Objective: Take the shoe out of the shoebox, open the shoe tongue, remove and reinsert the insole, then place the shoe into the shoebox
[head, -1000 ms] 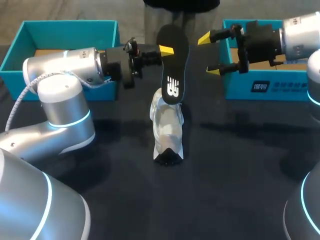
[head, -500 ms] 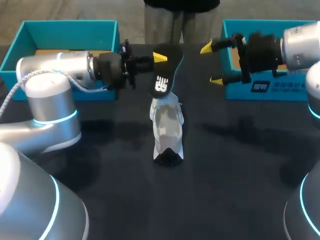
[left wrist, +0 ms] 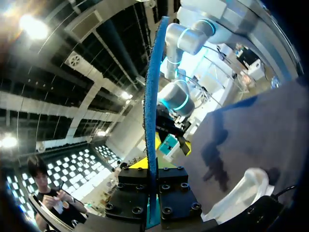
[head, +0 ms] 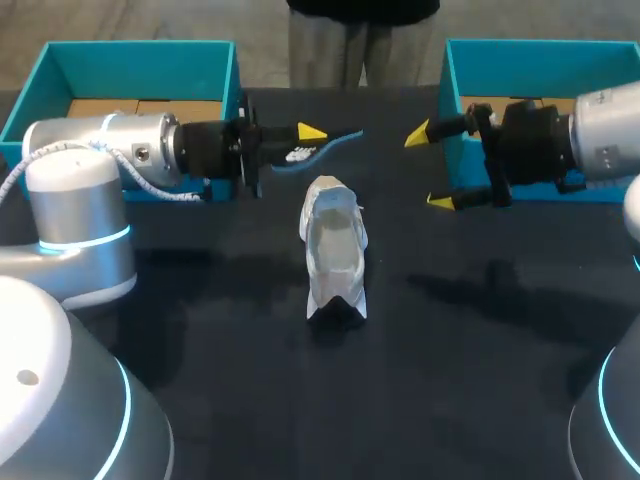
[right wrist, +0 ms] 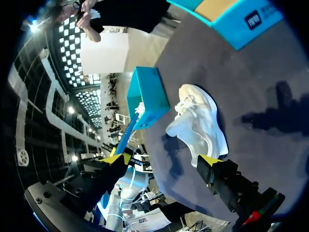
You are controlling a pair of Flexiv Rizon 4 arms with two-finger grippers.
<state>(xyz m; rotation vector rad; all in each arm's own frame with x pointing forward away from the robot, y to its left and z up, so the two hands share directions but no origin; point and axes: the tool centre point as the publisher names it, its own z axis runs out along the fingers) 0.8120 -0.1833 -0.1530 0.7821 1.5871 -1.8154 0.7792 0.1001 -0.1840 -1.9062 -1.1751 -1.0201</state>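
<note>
We have a dark table [head: 480, 380]. A white shoe [head: 333, 250] lies mid-table. The open teal left shoebox [head: 60, 60] and right shoebox [head: 520, 48] sit at its far edge, well apart.

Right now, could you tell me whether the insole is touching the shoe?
Apart. The head view shows dark table between the insole, gripped in the left claw, and the shoe.

Dark matte tabletop [head: 480, 390]

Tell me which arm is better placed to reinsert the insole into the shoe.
Left, probably: the left gripper is shut on the insole, held just beyond the shoe. The right gripper is open and empty, off to one side.
</note>
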